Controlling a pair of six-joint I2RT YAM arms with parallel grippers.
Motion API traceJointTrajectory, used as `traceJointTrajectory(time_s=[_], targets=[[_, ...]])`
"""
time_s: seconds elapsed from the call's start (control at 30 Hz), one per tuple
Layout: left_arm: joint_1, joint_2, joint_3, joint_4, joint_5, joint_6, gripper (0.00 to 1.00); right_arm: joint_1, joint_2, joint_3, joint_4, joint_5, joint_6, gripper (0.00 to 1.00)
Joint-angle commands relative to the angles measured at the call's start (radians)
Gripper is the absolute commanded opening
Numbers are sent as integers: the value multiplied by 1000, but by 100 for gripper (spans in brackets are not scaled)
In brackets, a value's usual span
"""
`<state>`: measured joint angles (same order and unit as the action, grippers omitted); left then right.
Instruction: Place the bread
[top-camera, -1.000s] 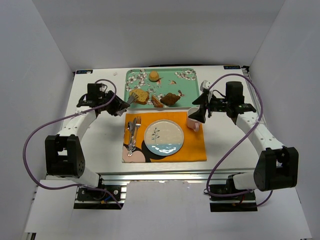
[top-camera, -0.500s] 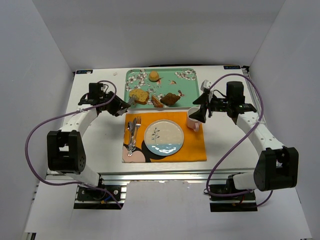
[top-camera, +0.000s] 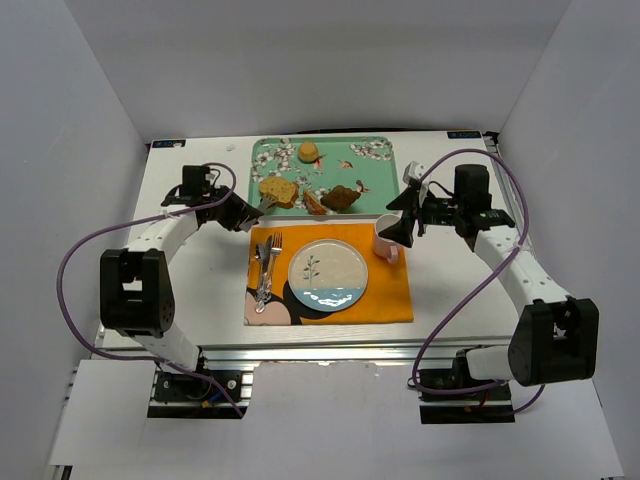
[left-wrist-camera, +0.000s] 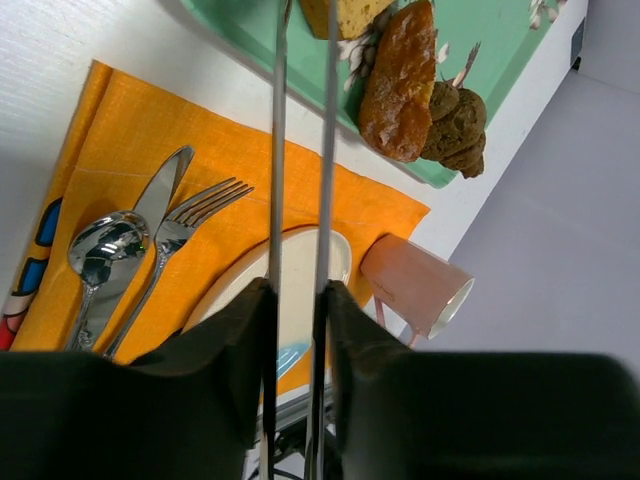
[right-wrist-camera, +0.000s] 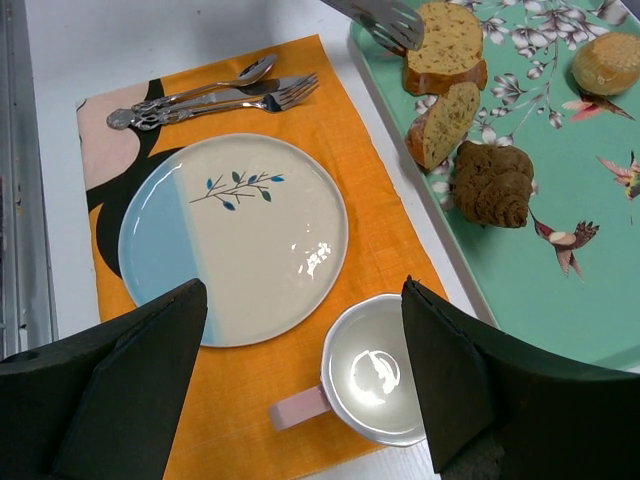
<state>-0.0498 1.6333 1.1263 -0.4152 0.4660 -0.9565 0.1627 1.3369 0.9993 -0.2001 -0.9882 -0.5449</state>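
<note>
Because the bread lies on the far tray, nearer arm: left; the right arm is across the placemat, by the mug.
Left end effector (top-camera: 243, 212): closed narrow on the metal tongs (left-wrist-camera: 278, 150), whose two strips run between its fingers toward the tray (top-camera: 256, 151).
Tongs head (right-wrist-camera: 385, 18): slotted, at the near-left corner of the broad slice; contact looks likely, but a grip on it cannot be confirmed.
Key relation: the broad slice (top-camera: 280, 190) lies ahead of the left end effector, in line with the tongs.
Broad slice, look (right-wrist-camera: 447, 35): yellow-tan crumb, brown crust along one edge, lying flat.
Smaller slice (right-wrist-camera: 441, 122): narrow, crust to one side, just beside the broad slice and touching a dark brown roll (right-wrist-camera: 492, 183); its long axis is slanted to the tray's near edge.
Right end effector (top-camera: 400, 226): jaws spread wide, holding nothing, hovering over the pink mug (right-wrist-camera: 375, 370).
Likely target: the plate (top-camera: 328, 274) on the orange placemat (right-wrist-camera: 250, 380), nearer the arm bases than the tray.
Judgement: neither slice has been placed yet; the next move calls for the tongs to close on the broad slice.
</note>
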Motion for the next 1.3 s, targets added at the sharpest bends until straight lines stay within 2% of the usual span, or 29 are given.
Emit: traceJointTrajectory(time_s=[0.0,0.03,0.07,0.2,0.27,0.43,0.57,0.6,0.7,0.87,1.07,1.27], targets=[[1,-1,20,50,16,-16,34,-9,-36,-11,31,-27,6,83],[2,-4,12,58,20,-25,28,-11,-38,-13,30,-27,5,83],[1,-15,7,68,26,-30,18,-11,-39,-14,30,-27,6,83],[2,-67,-8,64,49,-39,4,-15,-50,-19,24,-30,0,83],[1,-98,-7,47,57,-33,0,-18,-53,-19,18,-32,-4,83],[1,-255,1,1,74,50,0,-25,-62,-21,8,-35,-15,83],[1,-458,-84,-19,120,125,0,-26,-61,-24,8,-38,-15,83],[1,-507,-150,-19,129,137,0,-26,-61,-24,8,-40,-16,83],[-7,-697,-312,-25,180,90,0,-28,-56,-24,13,-43,-16,83],[-50,-972,-468,-88,200,-22,0,-28,-41,-18,13,-47,-21,83],[-55,-1035,-502,-246,192,2,0,-26,-16,2,7,-63,-18,83],[-85,-923,-473,-341,174,110,1,-26,-7,19,7,-61,-12,83]])
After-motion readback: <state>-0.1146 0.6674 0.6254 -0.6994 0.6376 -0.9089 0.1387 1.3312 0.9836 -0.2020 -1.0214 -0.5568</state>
